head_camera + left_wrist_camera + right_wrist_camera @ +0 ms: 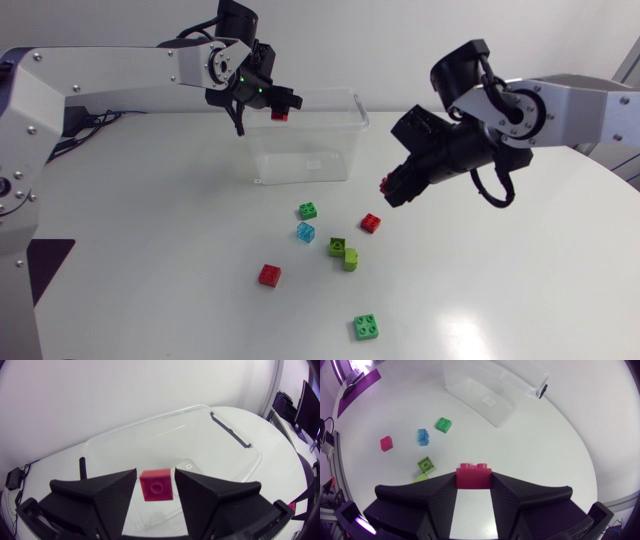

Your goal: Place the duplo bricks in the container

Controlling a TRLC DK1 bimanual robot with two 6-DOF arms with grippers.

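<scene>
The left gripper [155,471] hangs over the clear container [200,430], fingers slightly parted, a red brick [157,486] loose between them. The right gripper [474,472] clamps a second red brick [473,480] above the table beside the container.

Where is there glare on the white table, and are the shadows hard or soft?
Head view: a pale glare patch on the white table beside the green square brick; bricks' shadows faint, soft. Right wrist view: the fisheye lens curves the table's edge beyond the red brick in the right gripper.
</scene>
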